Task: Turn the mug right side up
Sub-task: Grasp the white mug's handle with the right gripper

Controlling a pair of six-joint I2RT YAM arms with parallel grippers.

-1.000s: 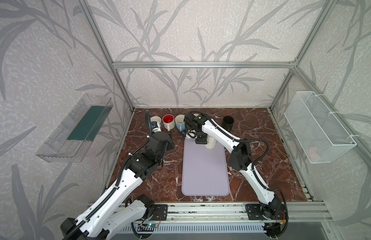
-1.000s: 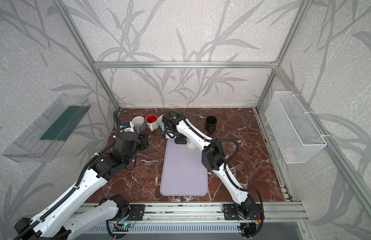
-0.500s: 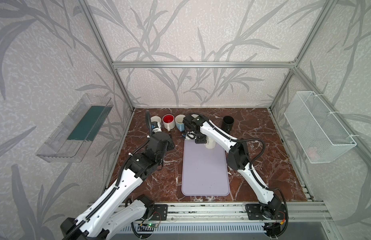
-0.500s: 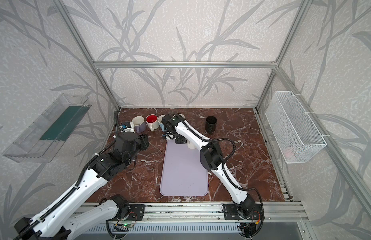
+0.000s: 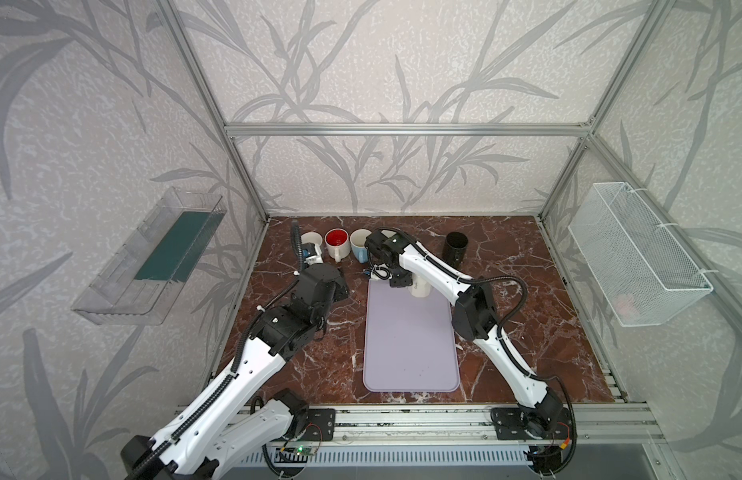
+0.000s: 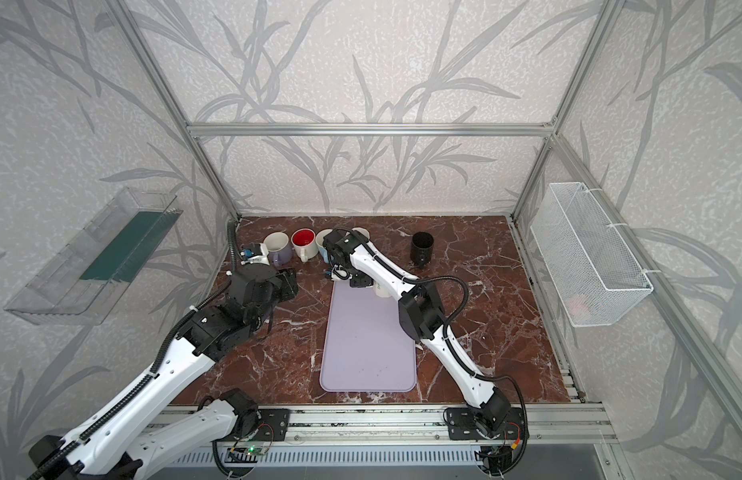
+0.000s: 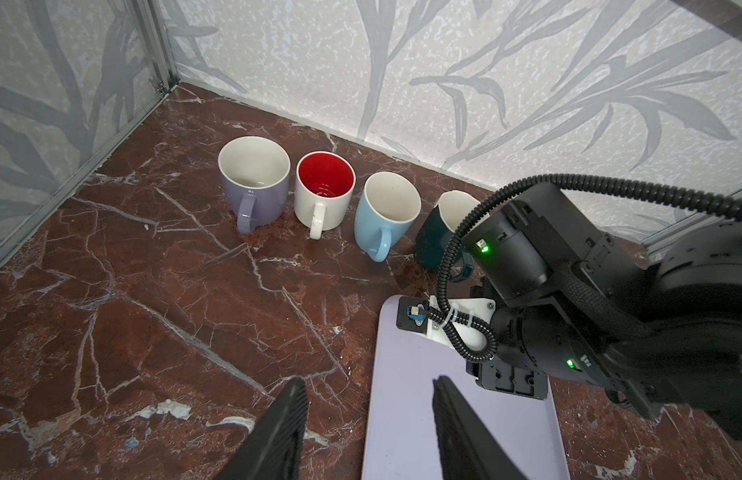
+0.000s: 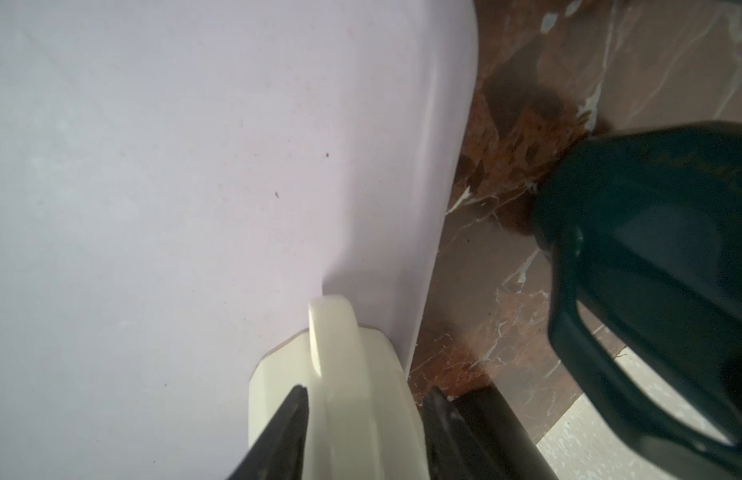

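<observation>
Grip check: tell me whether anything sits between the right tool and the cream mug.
Nothing visible does. The right tool straddles the cream mug on the mat, fingers either side of its handle; the teal mug stands off to the side, outside them.

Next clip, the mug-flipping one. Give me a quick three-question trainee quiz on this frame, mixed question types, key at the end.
1. Count: how many mugs stand mouth-up in the back-wall row, from the lavender ceramic mug to the dark teal ceramic mug, ends included?
2. Choose: the right gripper has a finger on each side of A) the cream ceramic mug on the lavender rectangular mat, B) that lavender mug, C) that dark teal mug.
3. True or false: the left gripper is holding a mug.
Key: 1 four; 2 A; 3 false, it is open and empty.
</observation>
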